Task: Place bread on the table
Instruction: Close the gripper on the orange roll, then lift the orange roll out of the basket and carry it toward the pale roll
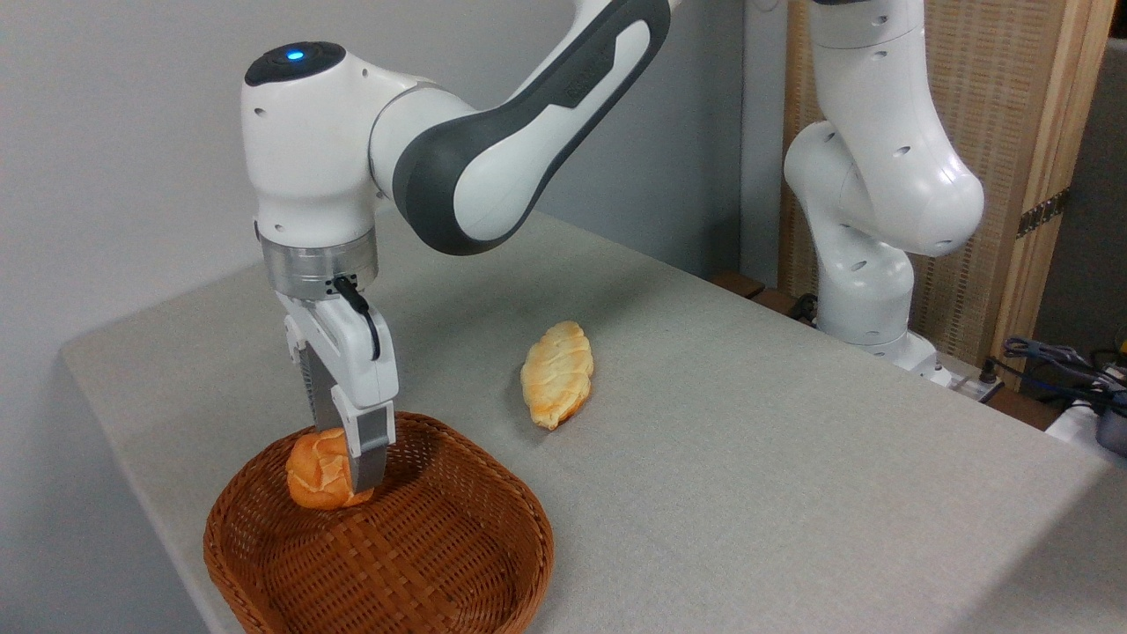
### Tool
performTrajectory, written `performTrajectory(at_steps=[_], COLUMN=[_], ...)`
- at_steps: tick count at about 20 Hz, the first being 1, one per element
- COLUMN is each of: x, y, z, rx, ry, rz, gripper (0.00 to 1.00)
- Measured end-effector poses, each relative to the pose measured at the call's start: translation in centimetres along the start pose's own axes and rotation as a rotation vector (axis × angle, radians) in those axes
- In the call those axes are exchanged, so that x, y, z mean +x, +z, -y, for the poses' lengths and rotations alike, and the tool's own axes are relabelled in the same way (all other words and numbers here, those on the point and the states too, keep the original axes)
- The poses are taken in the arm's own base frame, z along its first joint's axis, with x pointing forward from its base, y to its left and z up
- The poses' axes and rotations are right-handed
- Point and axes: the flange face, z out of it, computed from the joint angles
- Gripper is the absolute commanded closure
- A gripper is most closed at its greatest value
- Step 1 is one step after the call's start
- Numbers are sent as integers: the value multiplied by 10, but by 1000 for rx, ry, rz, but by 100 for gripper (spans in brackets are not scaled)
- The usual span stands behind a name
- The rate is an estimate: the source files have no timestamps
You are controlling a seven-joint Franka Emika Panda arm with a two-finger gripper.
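Watching: I run this from a distance and read the scene front edge to back.
Basket: the brown wicker basket sits at the front-left corner of the table, its near rim about at the front edge.
Bread, place: the bread is inside the basket, against its back-left wall, not yet on the table.
Bread, look: I see a small rounded orange-golden bun with folded creases, glossy on its left face; its right side is hidden behind a finger.
Gripper: the gripper points straight down with its fingers on either side of the bun. I judge it open, not clamped on the bread, though the far finger is mostly hidden, so I cannot see both contacts.
Risk, grip: the bun looks smooth and rounded, so I think it could roll or squeeze out of the fingers as it rises.
Risk, basket: a sideways move made too low could catch the bun or fingers on the rim and drag the light basket off the corner.
Loaf: a paler oval loaf lies mid-table, well apart.
Risk, placing: I would keep clear of that loaf when setting down.
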Motion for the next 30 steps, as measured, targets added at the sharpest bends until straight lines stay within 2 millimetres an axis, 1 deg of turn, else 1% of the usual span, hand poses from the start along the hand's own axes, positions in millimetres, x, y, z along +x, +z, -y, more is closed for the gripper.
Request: performTrajectory(at_steps=[1, 8, 9, 11, 12, 18, 26, 28, 30], x=[0, 1, 1, 1, 1, 0, 0, 0, -1], y=[0, 3, 3, 3, 3, 1, -1, -5, -16], z=[0, -1, -1, -1, -1, 1, 2, 3, 4], rx=[0, -4, -4, -4, -4, -2, -4, -5, -1], ry=[-1, 1, 1, 1, 1, 31, 27, 19, 10], rz=[0, 1, 1, 1, 1, 0, -7, -19, -40], gripper=[69, 69, 75, 95, 99, 100, 100, 100, 100])
